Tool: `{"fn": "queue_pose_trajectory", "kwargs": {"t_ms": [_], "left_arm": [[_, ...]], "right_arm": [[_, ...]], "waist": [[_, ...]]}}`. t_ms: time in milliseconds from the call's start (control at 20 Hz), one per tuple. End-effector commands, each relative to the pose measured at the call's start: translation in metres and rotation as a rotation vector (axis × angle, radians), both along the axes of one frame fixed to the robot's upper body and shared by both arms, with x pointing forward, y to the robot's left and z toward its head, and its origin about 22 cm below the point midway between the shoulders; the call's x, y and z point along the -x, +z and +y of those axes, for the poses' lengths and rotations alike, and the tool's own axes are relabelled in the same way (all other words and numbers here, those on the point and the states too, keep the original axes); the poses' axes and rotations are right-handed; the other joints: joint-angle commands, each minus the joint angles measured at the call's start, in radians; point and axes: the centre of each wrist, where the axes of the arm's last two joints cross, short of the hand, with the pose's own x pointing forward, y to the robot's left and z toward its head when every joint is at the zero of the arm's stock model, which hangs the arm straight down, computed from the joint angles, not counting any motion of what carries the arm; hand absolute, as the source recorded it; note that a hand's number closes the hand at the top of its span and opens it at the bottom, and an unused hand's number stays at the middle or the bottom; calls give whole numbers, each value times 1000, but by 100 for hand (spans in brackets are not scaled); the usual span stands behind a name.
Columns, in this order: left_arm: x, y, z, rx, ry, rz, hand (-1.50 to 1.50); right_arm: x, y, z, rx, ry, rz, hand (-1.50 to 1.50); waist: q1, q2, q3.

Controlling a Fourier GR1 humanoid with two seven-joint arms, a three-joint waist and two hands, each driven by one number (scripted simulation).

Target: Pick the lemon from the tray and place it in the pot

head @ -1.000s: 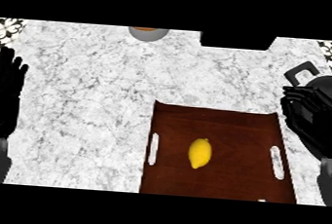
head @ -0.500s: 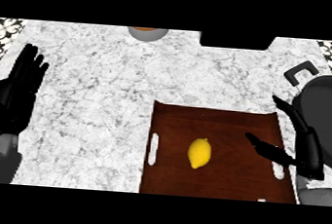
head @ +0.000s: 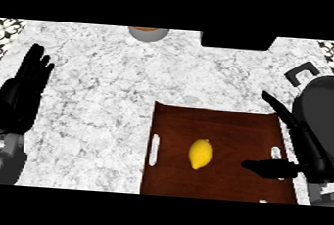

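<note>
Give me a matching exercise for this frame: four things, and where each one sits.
Things:
1. small yellow lemon
2. dark brown wooden tray
3. big dark grey pot
4. left robot hand

Places:
A. view's left edge, open, fingers up
B. on the white marble counter, near the lower edge
C. right edge, beyond the tray
D. middle of the tray

Pairs: 1-D, 2-B, 3-C, 4-A

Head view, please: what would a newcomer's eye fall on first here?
The yellow lemon stands out most, lying alone in the middle of the dark brown tray at the lower centre. Next is the open right hand over the tray's right edge, thumb pointing toward the lemon, with the dark pot behind it at the right edge. The open left hand rests at far left.
</note>
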Motion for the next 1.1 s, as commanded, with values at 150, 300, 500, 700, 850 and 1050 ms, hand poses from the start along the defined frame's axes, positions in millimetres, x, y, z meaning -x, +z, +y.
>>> {"fn": "queue_pose_trajectory", "kwargs": {"t_ms": [150, 300, 500, 700, 850, 1050], "left_arm": [[-7, 5, -7, 6, -24, 2, 0], [-11, 8, -7, -9, -30, -9, 0], [-10, -1, -5, 10, -7, 8, 0], [0, -4, -2, 12, -16, 13, 0], [-9, -15, -8, -1, -7, 9, 0], [6, 14, 2, -3, -7, -4, 0]], "right_arm": [[-7, 27, 36, 316, 115, 292, -150], [-23, 36, 63, 409, 138, 388, -150], [-11, 43, 106, 422, 182, 490, -150], [-23, 43, 132, 395, 176, 506, -150], [-31, 12, 119, 392, 179, 521, -150], [-6, 6, 141, 411, 152, 562, -150]], "waist": [[13, 2, 0], [24, 5, 1], [5, 1, 2], [6, 2, 3], [3, 3, 3], [4, 1, 3]]}}
